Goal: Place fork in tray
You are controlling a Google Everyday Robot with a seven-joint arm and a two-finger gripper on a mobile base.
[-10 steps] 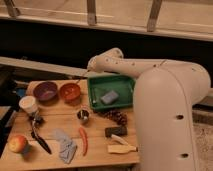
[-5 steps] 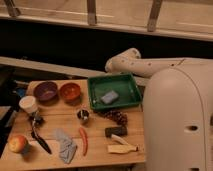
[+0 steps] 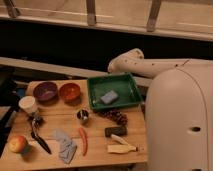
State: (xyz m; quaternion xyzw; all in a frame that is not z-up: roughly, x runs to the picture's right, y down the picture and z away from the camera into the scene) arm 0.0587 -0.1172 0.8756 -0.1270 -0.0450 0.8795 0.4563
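The green tray (image 3: 131, 85) sits at the back right of the wooden table, with a pale blue block (image 3: 109, 96) lying in it. I cannot pick out the fork among the things on the table. My white arm (image 3: 145, 64) reaches leftward just behind the tray's far edge. The gripper is hidden at the arm's far end; it is shut, and nothing can be seen in it.
A purple bowl (image 3: 45, 91) and an orange bowl (image 3: 69, 91) stand left of the tray. A white cup (image 3: 27, 104), metal cup (image 3: 83, 116), apple (image 3: 18, 144), black-handled utensil (image 3: 40, 141), chili (image 3: 83, 140), cloth (image 3: 65, 149) and yellowish-handled tool (image 3: 121, 148) lie around. My white body (image 3: 180, 125) fills the right.
The arm has swung right and back, from behind the tray's far left corner to behind the middle of its far edge. The things on the table have not moved.
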